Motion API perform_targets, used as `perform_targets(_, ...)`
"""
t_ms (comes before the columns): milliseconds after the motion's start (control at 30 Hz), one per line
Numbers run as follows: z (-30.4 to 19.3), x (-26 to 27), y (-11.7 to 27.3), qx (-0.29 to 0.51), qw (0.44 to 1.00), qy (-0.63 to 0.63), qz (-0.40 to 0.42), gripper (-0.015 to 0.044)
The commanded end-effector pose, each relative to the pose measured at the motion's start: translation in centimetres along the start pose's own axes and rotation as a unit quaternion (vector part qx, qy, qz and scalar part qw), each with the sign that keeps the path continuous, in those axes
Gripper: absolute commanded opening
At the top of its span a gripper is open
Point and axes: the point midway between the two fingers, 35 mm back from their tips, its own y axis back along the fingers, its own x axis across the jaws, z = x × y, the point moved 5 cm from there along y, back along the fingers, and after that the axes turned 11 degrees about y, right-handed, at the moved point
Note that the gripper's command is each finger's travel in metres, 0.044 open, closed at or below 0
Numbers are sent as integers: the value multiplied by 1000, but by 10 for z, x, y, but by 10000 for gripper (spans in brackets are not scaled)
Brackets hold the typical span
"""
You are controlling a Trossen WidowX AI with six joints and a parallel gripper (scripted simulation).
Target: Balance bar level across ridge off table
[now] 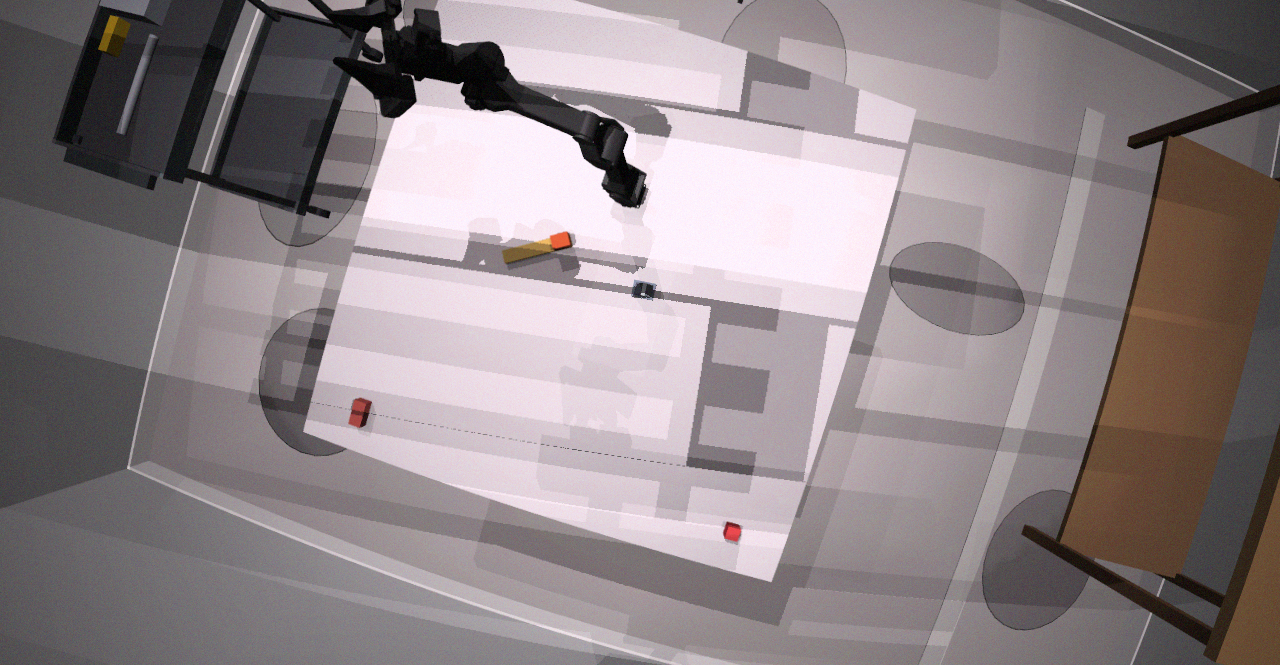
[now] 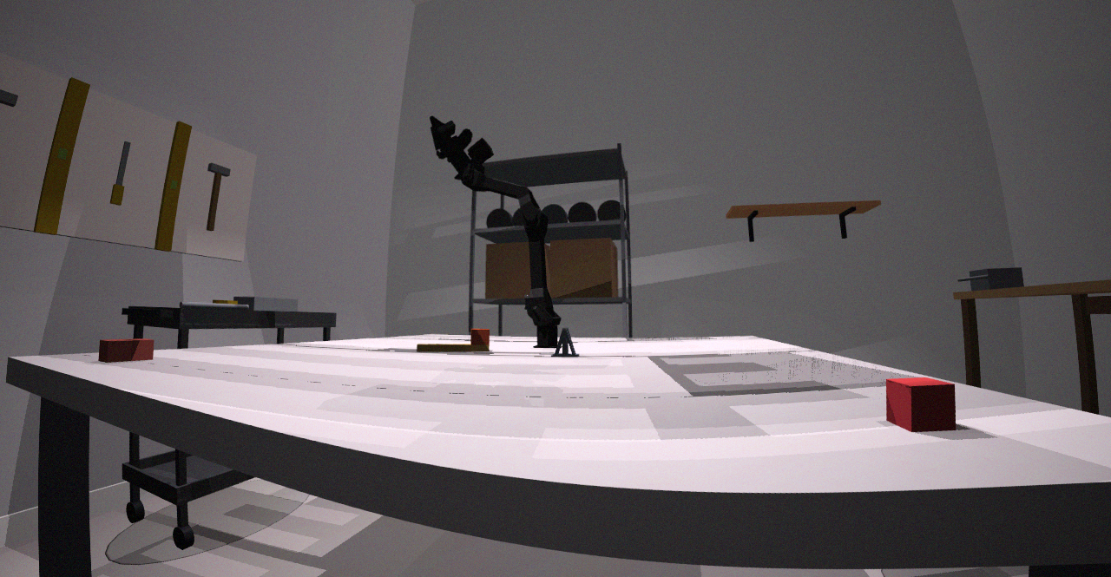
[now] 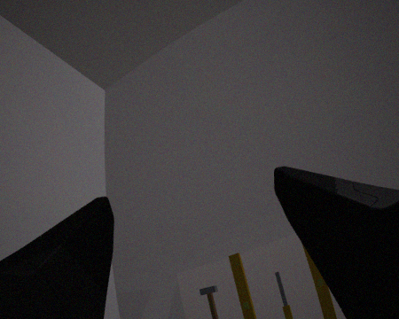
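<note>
The yellow bar (image 1: 526, 251) (image 2: 443, 347) lies flat on the table (image 1: 465, 339) (image 2: 481, 511), with an orange-red block (image 1: 561, 240) (image 2: 480, 337) on its end nearer the ridge. The small dark grey ridge (image 1: 643, 289) (image 2: 565, 344) stands upright on the table to the right of the bar in the top and exterior views, apart from it, with nothing on it. My gripper (image 1: 337, 39) (image 3: 192, 194) is open and empty. It is raised high above the table, well away from the bar, and points up and outward. The bar and ridge are not in the wrist view.
One red block (image 1: 359, 412) (image 2: 126, 350) lies at the table's near left corner and another red block (image 1: 732, 532) (image 2: 920, 404) at its near right. A dark cart (image 1: 277, 115) (image 2: 233, 317) stands left of the table. Tools hang on the wall.
</note>
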Motion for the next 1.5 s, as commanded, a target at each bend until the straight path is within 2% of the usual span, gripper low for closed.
perform_targets(0, -33, 8, 2, 62, 997, -34, -12, 315)
perform_targets(400, -128, 56, 27, 268, 956, -115, -19, 315)
perform_targets(767, -199, 117, 81, 458, 874, -162, -2, 315)
perform_targets(1100, -230, 171, 144, 595, 787, -161, 24, 315)
perform_targets(1467, -245, 223, 229, 747, 647, -134, 76, 315)
